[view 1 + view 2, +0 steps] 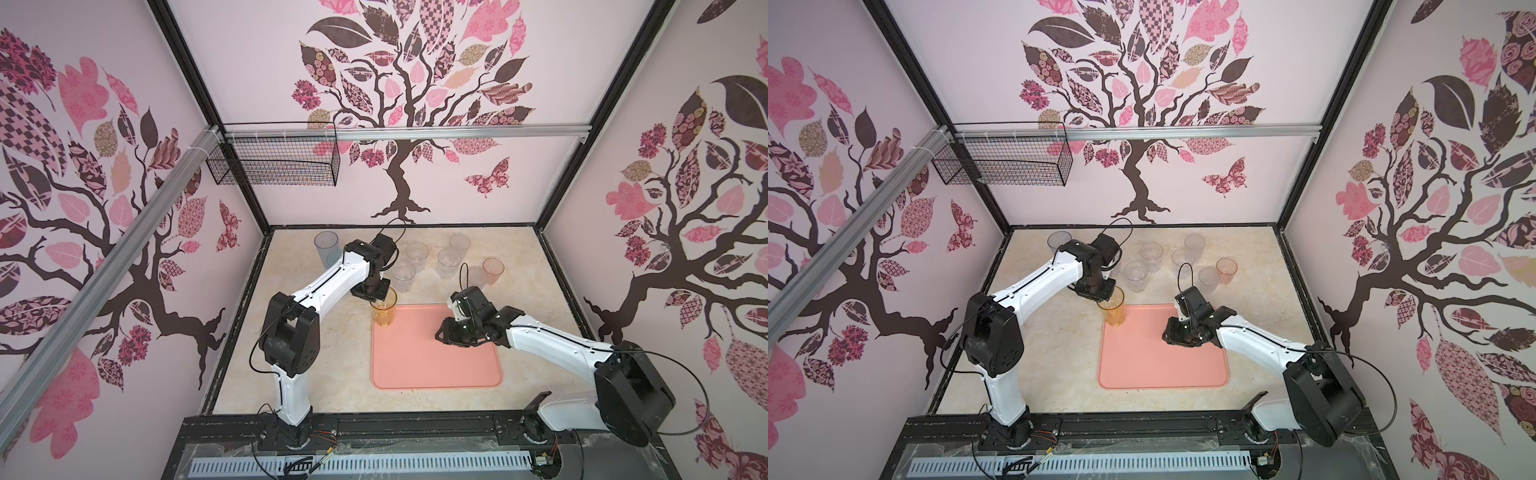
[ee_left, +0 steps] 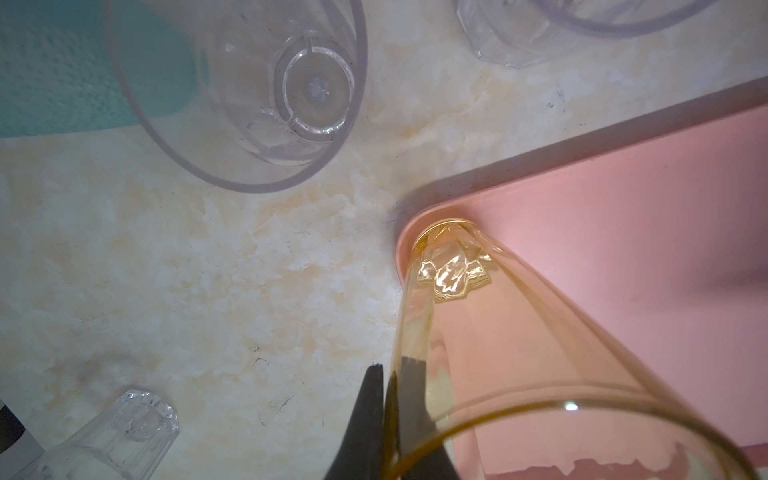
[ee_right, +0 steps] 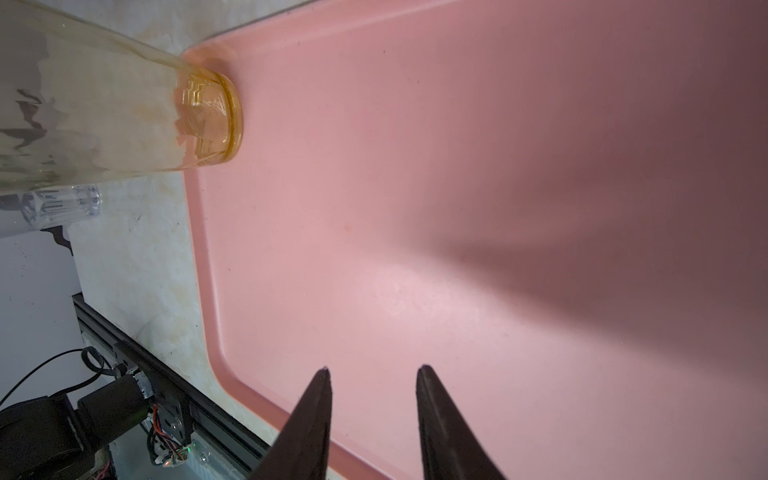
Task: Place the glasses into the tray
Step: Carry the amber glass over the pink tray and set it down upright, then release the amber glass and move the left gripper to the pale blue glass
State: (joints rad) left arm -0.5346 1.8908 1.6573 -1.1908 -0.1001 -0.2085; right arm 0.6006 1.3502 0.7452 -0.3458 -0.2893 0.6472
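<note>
An amber glass (image 1: 384,311) (image 1: 1115,312) stands with its base in the far left corner of the salmon-pink tray (image 1: 436,365) (image 1: 1163,365). My left gripper (image 1: 376,293) (image 2: 395,365) is shut on its rim wall, one finger inside and one outside the amber glass (image 2: 478,332). My right gripper (image 1: 444,333) (image 3: 374,369) hovers open over the tray (image 3: 415,208), with nothing between its fingers. The amber glass (image 3: 124,116) shows beside it. Several clear glasses (image 1: 417,253) stand behind the tray, along with a pinkish-orange one (image 1: 493,270) and a tall blue-grey one (image 1: 326,247).
A clear glass (image 2: 249,91) and a teal glass (image 2: 62,75) stand close to the left gripper on the marble table (image 1: 332,374). A black wire basket (image 1: 274,166) hangs on the back wall rail. Patterned walls close in three sides.
</note>
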